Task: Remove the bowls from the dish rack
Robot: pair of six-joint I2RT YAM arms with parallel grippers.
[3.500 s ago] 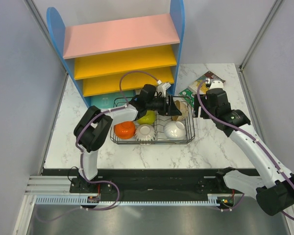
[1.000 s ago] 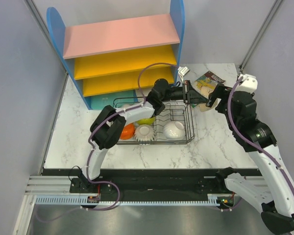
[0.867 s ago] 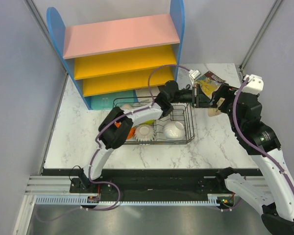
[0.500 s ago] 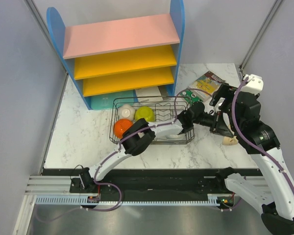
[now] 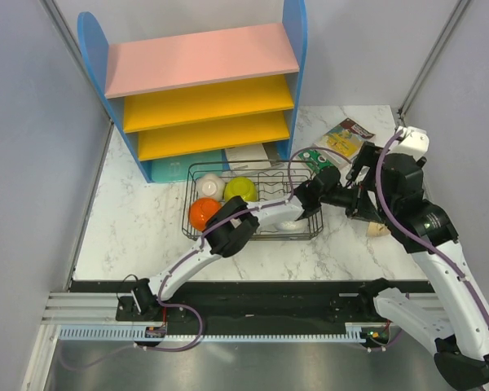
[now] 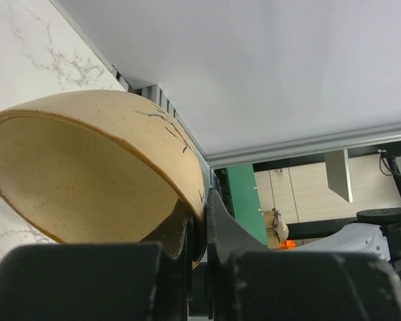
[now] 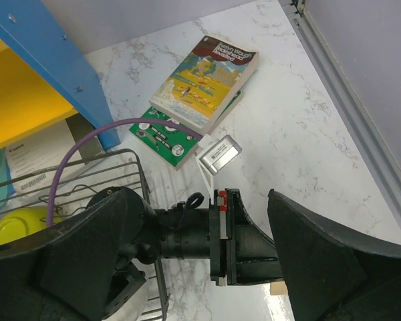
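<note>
The blue shelf unit (image 5: 204, 59) stands at the far left of the marble table (image 5: 143, 236), and the wire dish rack (image 5: 265, 186) sits just in front of it. The left arm lies across the rack and reaches past its right end. There the left gripper (image 6: 199, 217) is clamped on the rim of a tan bowl (image 6: 87, 167), one finger inside and one outside. In the top view this bowl (image 5: 378, 231) is outside the rack, off its right end and over the table. Whether it touches the marble cannot be told. The right gripper (image 7: 199, 221) hangs above the left wrist with its fingers spread wide and nothing between them. In the left part of the rack lie a white bowl (image 5: 209, 186), a yellow-green bowl (image 5: 242, 189) and an orange bowl (image 5: 204, 213), close together. Two books lie on the table beyond the rack's right end. The top book (image 7: 206, 83) partly overlaps a green book (image 7: 162, 136).
</note>
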